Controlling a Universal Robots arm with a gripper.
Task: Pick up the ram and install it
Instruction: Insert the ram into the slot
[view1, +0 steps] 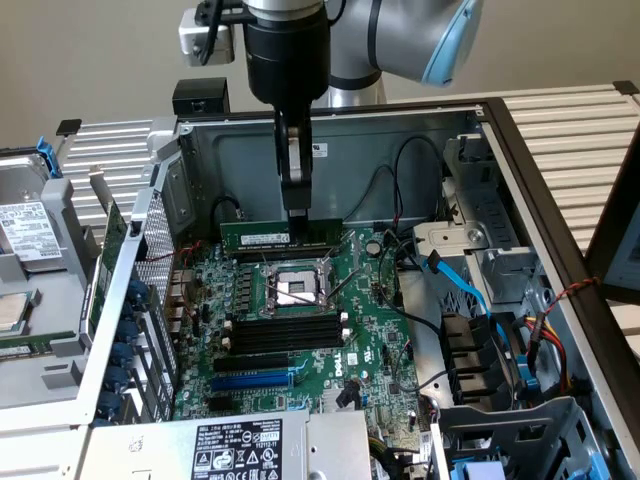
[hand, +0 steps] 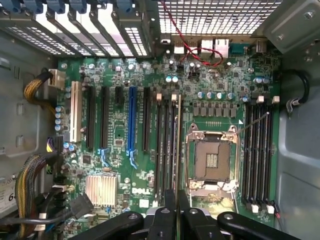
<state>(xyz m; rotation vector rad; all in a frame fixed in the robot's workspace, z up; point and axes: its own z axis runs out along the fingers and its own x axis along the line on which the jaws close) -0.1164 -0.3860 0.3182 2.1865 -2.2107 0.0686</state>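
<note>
closest to the wrist camera, the pincer (hand: 176, 200) is clamped narrow on the ram (hand: 178, 142), seen edge-on as a thin strip along the black memory slots (hand: 165, 145) just beside the cpu socket (hand: 211, 160), with "dell" in white on the motherboard (hand: 115, 150) near a finned heatsink (hand: 101, 190). in the exterior view the green stick hangs level above the board, its white label too small to read, like the power supply sticker (view1: 240, 450); whether it touches a slot i cannot tell.
</note>
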